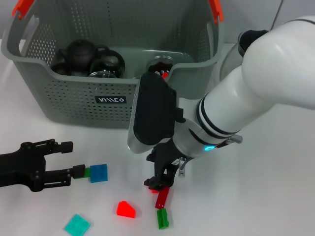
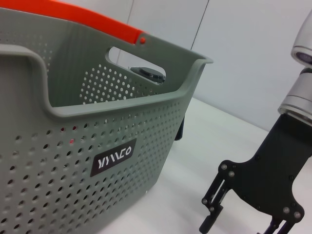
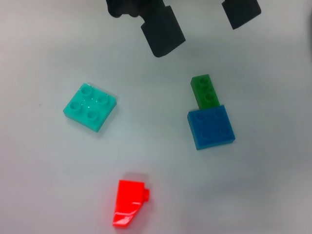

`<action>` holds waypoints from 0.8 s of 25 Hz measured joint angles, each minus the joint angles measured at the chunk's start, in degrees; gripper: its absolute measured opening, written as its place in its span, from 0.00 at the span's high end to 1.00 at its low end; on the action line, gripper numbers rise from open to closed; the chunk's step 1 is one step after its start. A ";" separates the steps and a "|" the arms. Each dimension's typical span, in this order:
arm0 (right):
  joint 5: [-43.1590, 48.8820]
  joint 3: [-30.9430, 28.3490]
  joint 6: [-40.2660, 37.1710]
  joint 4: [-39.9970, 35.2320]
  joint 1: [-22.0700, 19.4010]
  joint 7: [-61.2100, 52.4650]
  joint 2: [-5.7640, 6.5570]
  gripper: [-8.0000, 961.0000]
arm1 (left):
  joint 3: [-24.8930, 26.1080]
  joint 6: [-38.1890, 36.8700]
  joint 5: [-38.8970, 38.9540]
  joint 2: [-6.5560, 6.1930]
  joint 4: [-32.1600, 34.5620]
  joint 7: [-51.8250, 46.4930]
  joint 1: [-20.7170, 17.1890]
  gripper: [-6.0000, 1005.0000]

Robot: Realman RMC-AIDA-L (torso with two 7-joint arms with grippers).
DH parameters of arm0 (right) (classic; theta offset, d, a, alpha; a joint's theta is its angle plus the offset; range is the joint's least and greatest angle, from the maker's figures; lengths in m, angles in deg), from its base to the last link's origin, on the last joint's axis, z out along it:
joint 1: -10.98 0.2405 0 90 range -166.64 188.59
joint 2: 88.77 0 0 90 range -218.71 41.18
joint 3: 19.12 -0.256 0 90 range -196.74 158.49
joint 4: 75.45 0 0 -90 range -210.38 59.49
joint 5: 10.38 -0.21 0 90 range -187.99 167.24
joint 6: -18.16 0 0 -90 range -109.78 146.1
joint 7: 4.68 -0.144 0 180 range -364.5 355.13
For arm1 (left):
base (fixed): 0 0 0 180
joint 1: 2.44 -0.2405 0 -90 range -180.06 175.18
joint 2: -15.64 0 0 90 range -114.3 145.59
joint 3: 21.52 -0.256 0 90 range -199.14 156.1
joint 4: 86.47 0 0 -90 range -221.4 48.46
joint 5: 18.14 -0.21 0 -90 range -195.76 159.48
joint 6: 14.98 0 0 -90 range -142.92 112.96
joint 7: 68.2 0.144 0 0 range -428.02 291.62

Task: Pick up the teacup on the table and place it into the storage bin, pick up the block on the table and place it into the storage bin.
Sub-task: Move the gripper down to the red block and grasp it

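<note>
Right gripper (image 1: 158,184) lowered onto dark red block (image 1: 162,197) on table (image 1: 275,196), grip state unclear. Left gripper (image 1: 69,158) spread wide by blue block (image 1: 98,173). Storage bin (image 1: 74,105) behind, holding teaware.

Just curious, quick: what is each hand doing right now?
Left hand: open, empty, beside the blue block.
Right hand: low over the red block; grip unclear.

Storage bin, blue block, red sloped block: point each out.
storage bin (image 1: 74,105), head view, perforated front wall beside the label.
blue block (image 3: 211,126), right wrist view, studded top face.
red sloped block (image 3: 128,202), right wrist view, sloped face.
</note>
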 joint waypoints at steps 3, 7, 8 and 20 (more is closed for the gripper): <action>-0.79 1.07 1.61 0.61 -0.09 0.01 -0.07 0.38 | 0.00 0.00 0.02 0.04 0.00 0.00 0.00 0.20; -1.44 2.45 2.77 1.88 0.08 0.01 -0.09 0.38 | 0.00 -0.06 0.05 0.09 0.00 0.00 0.00 0.20; -1.45 2.68 2.98 2.04 0.01 0.02 -0.09 0.38 | 0.00 -0.09 0.05 0.09 0.00 0.00 0.00 0.20; -1.46 3.47 3.62 2.76 -0.33 0.43 -0.25 0.38 | 0.00 0.11 0.08 0.08 -0.01 0.00 0.00 0.20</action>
